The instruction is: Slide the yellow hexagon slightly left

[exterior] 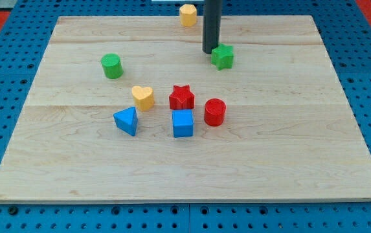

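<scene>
The yellow hexagon point(188, 14) sits at the top edge of the wooden board point(75, 149), just left of the dark rod. My tip point(210, 51) rests on the board below and to the right of the hexagon, apart from it. The tip touches or nearly touches the left side of a green star point(223, 56).
A green cylinder point(112, 66) stands at the left. In the middle lie a yellow heart point(143, 97), a red star point(181, 97), a red cylinder point(215, 112), a blue cube point(182, 123) and a blue triangular block point(127, 120). Blue pegboard surrounds the board.
</scene>
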Controlling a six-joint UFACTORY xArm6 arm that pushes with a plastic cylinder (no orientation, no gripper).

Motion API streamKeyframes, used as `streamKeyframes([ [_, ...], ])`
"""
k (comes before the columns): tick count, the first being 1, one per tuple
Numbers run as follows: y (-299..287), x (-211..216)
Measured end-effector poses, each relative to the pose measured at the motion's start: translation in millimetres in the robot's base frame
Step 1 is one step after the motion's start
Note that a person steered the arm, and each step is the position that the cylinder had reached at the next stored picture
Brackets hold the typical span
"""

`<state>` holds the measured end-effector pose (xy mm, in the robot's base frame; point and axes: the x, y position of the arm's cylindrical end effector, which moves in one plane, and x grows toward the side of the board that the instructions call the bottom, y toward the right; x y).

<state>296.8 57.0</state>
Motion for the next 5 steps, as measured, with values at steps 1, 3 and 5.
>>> streamKeyframes([
  [1, 23.7, 0.0],
  [3, 9.5, 0.9],
  [5, -6.3, -0.3],
])
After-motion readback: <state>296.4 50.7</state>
